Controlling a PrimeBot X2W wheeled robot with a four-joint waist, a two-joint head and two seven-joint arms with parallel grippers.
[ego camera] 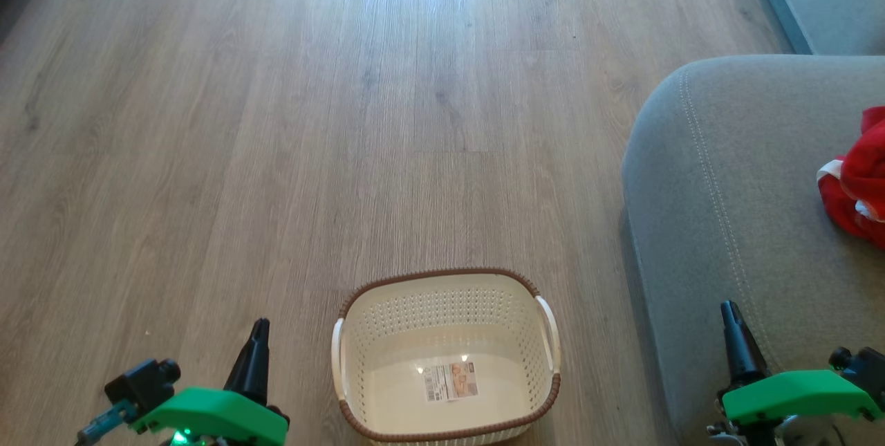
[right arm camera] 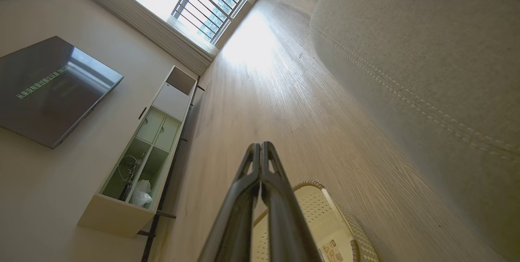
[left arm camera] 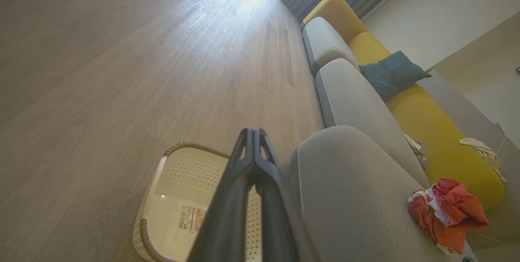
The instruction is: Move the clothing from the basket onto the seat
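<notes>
Your left gripper (ego camera: 261, 326), right gripper (ego camera: 729, 309): pressed together | bright red fabric clothing (ego camera: 857, 183): on grey upholstered seat (ego camera: 726, 176), beyond right gripper | cream perforated plastic basket (ego camera: 442, 309): between your grippers

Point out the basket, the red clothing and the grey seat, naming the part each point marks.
basket (ego camera: 442, 308), head view: its perforated far wall.
red clothing (left arm camera: 447, 213), left wrist view: middle of the bundle.
grey seat (ego camera: 781, 190), head view: bare fabric right of the stitching.
</notes>
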